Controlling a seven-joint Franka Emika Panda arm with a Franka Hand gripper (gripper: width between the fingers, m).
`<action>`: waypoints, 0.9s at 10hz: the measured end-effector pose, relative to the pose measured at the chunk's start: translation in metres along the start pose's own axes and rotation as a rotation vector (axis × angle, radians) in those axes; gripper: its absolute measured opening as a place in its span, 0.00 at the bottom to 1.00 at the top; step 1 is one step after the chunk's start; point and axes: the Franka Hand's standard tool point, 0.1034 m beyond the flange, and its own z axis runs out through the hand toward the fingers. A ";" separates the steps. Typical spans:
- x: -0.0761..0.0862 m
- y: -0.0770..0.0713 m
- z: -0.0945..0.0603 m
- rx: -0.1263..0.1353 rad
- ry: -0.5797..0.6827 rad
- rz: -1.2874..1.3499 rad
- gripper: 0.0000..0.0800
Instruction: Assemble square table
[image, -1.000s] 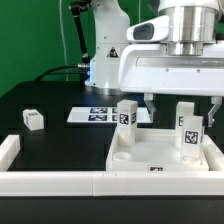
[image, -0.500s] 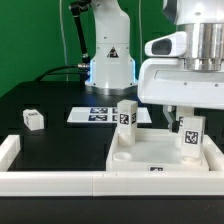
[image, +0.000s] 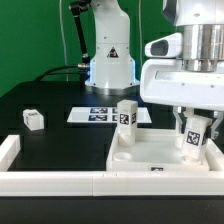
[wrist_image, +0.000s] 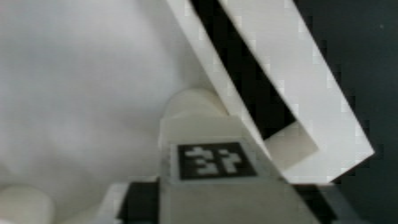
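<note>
The square table's white slab lies at the exterior view's lower right. One white tagged leg stands upright on its far left corner. A second tagged leg stands on the near right corner, between my gripper's fingers. In the wrist view the dark fingers sit on both sides of this leg, with my gripper closing on it. The slab's surface and raised edge lie below. A third loose leg lies on the black table at the left.
The marker board lies behind the slab. A long white L-shaped rail runs along the front and up the left side. The robot's base stands at the back.
My gripper has moved to the exterior view's right and come down over the right-hand leg, so its fingers now sit around it. The other parts have not moved.
</note>
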 end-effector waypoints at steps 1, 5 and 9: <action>0.000 0.000 0.000 0.000 0.000 0.055 0.36; -0.001 0.000 0.001 -0.001 -0.001 0.350 0.36; 0.007 0.005 0.003 0.018 -0.057 0.965 0.36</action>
